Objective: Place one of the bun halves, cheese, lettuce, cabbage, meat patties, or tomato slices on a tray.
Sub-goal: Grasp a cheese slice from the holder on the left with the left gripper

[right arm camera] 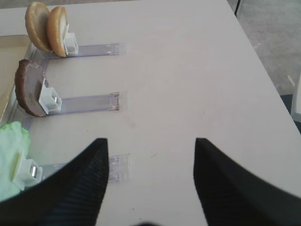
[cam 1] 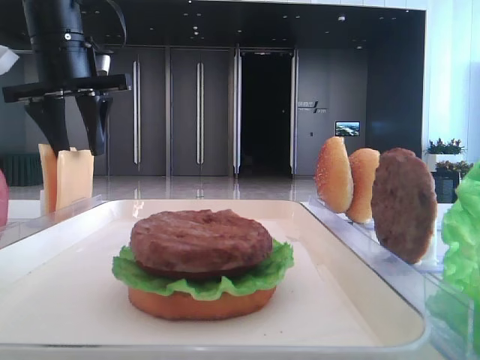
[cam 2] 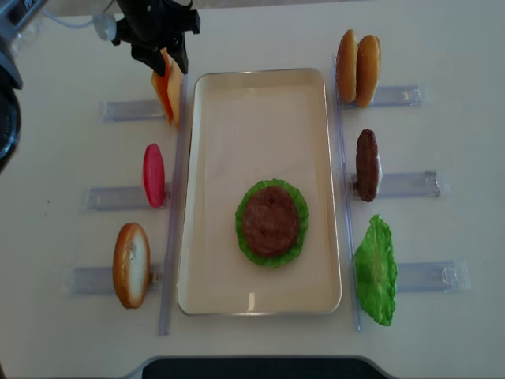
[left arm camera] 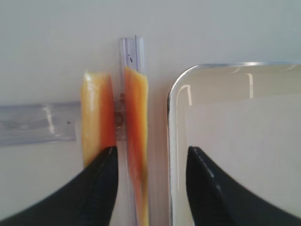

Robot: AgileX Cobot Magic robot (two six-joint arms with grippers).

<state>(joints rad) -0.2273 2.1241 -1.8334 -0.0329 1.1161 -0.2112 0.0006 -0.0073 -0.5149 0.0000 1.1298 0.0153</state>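
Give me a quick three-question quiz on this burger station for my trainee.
1. True or false: the left gripper has its open jaws around a cheese slice.
2. What tops the stack on the tray? A) tomato B) meat patty C) bun
3. What lies directly under that top layer?

Key: 1 true; 2 B; 3 lettuce, on a flat bun half.
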